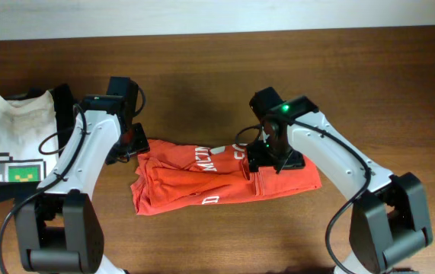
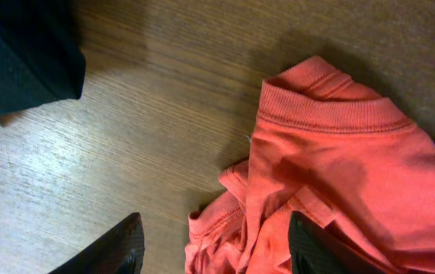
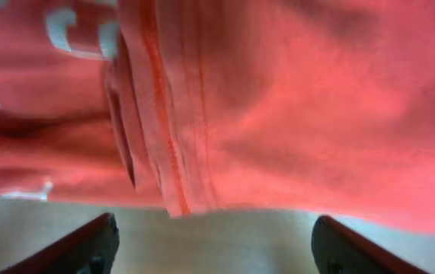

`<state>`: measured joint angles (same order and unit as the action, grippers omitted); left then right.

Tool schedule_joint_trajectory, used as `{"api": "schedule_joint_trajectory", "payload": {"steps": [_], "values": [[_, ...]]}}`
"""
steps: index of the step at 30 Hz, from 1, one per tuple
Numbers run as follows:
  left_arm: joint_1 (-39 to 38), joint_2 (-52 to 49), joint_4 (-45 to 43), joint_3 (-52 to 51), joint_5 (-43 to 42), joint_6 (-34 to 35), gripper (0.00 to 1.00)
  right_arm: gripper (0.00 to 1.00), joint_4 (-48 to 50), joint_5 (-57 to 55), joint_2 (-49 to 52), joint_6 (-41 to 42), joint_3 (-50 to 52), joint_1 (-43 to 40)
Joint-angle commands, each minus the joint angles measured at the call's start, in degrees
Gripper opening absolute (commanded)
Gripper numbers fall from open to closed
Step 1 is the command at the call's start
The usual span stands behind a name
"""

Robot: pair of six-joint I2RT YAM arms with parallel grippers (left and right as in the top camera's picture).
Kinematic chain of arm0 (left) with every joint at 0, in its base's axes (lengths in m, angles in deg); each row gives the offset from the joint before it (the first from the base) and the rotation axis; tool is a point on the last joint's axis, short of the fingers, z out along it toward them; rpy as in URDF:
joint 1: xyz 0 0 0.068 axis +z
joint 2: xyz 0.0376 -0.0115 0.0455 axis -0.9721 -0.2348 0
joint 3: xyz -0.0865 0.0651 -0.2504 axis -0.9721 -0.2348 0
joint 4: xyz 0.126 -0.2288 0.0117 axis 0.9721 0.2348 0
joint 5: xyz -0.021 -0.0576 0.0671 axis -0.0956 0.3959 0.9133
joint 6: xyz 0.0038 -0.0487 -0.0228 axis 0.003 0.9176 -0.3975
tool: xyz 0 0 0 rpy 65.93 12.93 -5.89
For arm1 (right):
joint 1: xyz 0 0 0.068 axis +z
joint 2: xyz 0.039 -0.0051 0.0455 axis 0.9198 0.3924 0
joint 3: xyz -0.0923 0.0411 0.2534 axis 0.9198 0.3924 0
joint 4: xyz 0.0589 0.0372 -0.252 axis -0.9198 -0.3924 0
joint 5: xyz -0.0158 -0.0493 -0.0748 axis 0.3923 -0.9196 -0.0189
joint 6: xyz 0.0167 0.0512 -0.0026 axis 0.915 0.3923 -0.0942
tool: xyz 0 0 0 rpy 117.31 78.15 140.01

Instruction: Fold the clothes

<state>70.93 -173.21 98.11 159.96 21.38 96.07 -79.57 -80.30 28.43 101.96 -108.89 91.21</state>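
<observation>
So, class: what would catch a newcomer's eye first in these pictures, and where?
The crumpled red-orange T-shirt with white lettering lies in the middle of the wooden table. The left hand and right hand, both open, hang one over each side. A white T-shirt with a green pixel graphic sits at the far left.

White lettering (image 1: 203, 160) on the red-orange T-shirt (image 1: 278, 183) is creased and partly hidden, with no whole word legible.

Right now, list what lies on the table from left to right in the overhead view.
White T-shirt with green pixel graphic → red-orange T-shirt → right arm's base.
</observation>
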Motion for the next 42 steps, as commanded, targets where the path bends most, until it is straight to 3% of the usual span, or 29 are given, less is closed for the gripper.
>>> {"api": "schedule_joint_trajectory", "payload": {"steps": [1,3,6,10,14,17,19,20,22,23,25,28,30,32,33,38,42], "values": [[0.15,0.76,0.11,0.57,-0.2,-0.55,0.6,0.77,2.27,-0.52,-0.48,1.33,2.54,-0.31],[0.15,0.76,0.42,0.5,-0.2,-0.57,0.64,0.76,1.14,-3.21,-0.74,1.36,2.16,-0.52],[0.15,0.68,-0.98,-2.1,-4.02,-7.67,0.7,0.85,-6.12,-6.36,-2.62,1.36,-2.47,-5.2],[0.15,-1.97,-4.46,-7.1,-10.97,-12.2,0.71,0.87,-10.58,-6.29,-3.72,-0.61,-3.13,-11.82],[0.15,-8.09,-6.08,-10.51,-15.5,-15.43,0.7,0.88,-10.62,-6.34,-3.69,-0.59,-3.13,-12.13],[0.13,-9.03,-12.37,-16.0,-21.57,-15.61,0.68,0.88,-10.64,-6.32,-3.69,-0.59,-3.13,-12.13],[0.13,-9.03,-14.73,-17.59,-22.99,-15.61,0.57,0.88,-10.67,-6.29,-3.69,-0.57,-3.13,-12.13],[0.13,-9.01,-15.06,-17.62,-22.99,-15.61,0.45,0.88,-10.69,-6.29,-3.69,-0.59,-3.13,-12.13],[0.22,-9.01,-16.44,-17.51,-22.75,-15.63,0.08,0.88,-10.69,-6.34,-3.69,-0.59,-3.13,-12.13],[0.87,-8.98,-16.2,-16.35,-20.37,-15.61,0.0,0.88,-10.69,-6.54,-3.69,-0.98,-3.13,-12.13],[3.34,-8.59,-11.65,-11.69,-14.84,-15.54,0.0,0.89,-10.69,-8.09,-3.69,-2.78,-3.13,-13.68],[11.34,-8.09,0.63,3.78,-3.58,-11.23,0.0,0.91,-10.8,-8.22,-3.69,-7.74,-3.13,-21.51],[13.92,-8.07,7.82,13.84,-3.69,-10.32,0.0,0.92,-11.32,-8.2,-3.69,-8.17,-3.13,-25.14],[11.17,-8.02,13.86,20.44,-4.92,-10.36,0.01,0.92,-11.3,-8.0,-3.69,-9.22,-3.1,-25.99],[5.6,-8.02,17.11,23.32,-5.92,-10.36,0.0,0.92,-11.3,-7.93,-3.69,-9.2,-3.08,-25.83],[-18.78,-8.68,14.19,22.95,-8.39,-7.26,0.02,0.92,-12.0,-7.78,-3.69,-9.2,-3.06,-25.83],[-28.17,-13.55,11.96,22.95,-9.57,-5.55,0.01,0.93,-12.44,-7.78,-3.69,-9.51,-3.06,-25.83]]}}
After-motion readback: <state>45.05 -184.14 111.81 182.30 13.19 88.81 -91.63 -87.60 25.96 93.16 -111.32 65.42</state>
